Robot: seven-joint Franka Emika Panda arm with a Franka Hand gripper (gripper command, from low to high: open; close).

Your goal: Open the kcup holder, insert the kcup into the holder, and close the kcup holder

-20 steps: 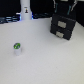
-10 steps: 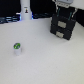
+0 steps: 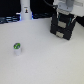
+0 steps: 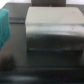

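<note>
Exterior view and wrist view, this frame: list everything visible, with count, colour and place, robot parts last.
Black boxy kcup holder: one, black, far side of the table toward the exterior view's right; drawers look closed.
Small white kcup with green top: one, upright on the table at the exterior view's left, apart from the holder.
Tall white bottle-like object: one, at the back.
White table: one.
Robot arm with hand: one, light-coloured, above the holder; finger state unclear.
</note>
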